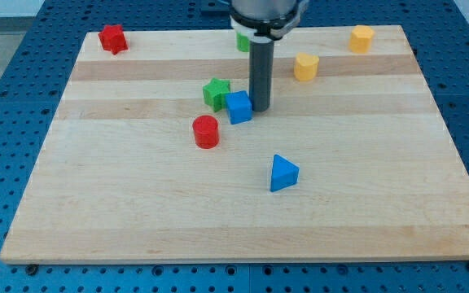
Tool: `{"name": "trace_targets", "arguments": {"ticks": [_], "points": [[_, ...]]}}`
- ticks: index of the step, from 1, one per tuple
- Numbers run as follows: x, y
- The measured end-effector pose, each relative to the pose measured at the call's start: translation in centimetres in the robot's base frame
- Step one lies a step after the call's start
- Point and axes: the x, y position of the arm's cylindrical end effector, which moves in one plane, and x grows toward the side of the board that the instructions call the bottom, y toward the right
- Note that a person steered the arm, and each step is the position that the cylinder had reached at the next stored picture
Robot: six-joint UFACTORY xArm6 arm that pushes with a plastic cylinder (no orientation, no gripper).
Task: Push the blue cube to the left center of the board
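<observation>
The blue cube [238,107] sits near the middle of the wooden board [137,203], a little toward the view's top. My tip [260,108] is right beside the cube's right side, touching or nearly touching it. A green block [216,93] rests against the cube's upper left. A red cylinder [206,131] stands just below and left of the cube.
A blue triangular block [282,173] lies below and right of centre. A red star-like block [113,38] is at the top left corner. Two yellow blocks [305,67] [361,37] sit at the top right. Another green block [242,41] is partly hidden behind the arm.
</observation>
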Motion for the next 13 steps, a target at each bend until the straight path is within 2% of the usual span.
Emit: {"name": "trace_targets", "arguments": {"ticks": [3,5,7,9,11,13], "points": [[3.3,-2.8],[2.0,-8.0],[1.2,-10.5],[-2.6,-11.8],[0.8,-12.9],[-0.3,-14.6]]}}
